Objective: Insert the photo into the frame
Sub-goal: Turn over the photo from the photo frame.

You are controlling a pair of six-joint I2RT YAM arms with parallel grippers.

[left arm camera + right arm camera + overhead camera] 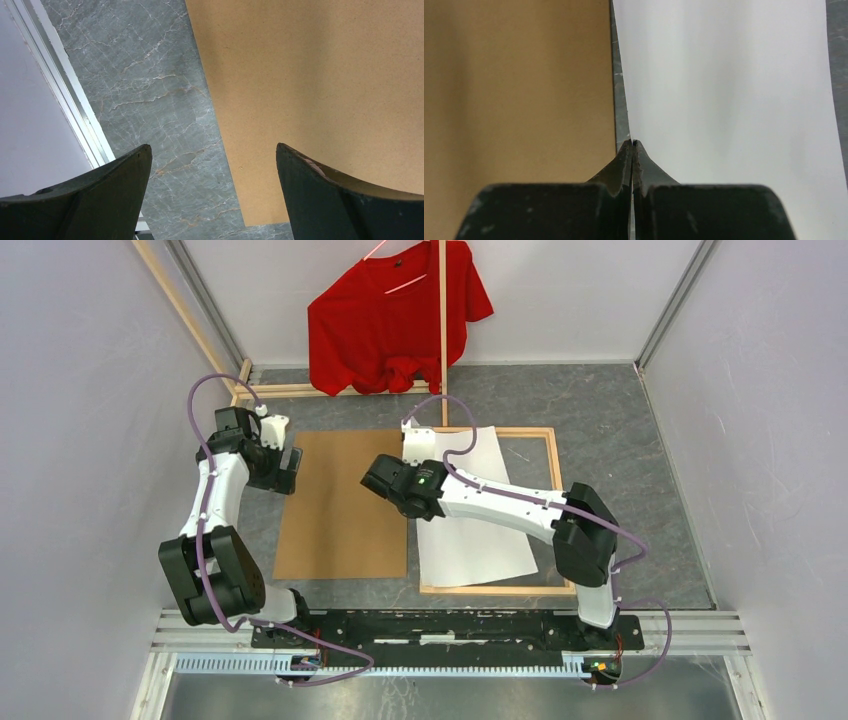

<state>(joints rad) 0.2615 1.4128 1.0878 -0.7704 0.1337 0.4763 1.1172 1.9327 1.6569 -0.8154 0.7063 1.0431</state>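
Observation:
The photo (480,540) lies white back up, slightly skewed, jutting out over the left side of the light-wood frame (553,490) on the grey table; its lower left corner overlaps the frame's strip. My right gripper (412,455) is shut, its tips (632,141) right at the left edge of the photo (724,100). I cannot tell whether they pinch that edge. My left gripper (288,468) hangs open over the left edge of the brown backing board (340,510). In the left wrist view nothing sits between the fingers of the left gripper (212,145).
The backing board (325,75) lies left of the frame, a narrow strip of table (621,100) between it and the photo. A red T-shirt (395,315) hangs at the back among loose wood slats (441,330). Walls close in on both sides.

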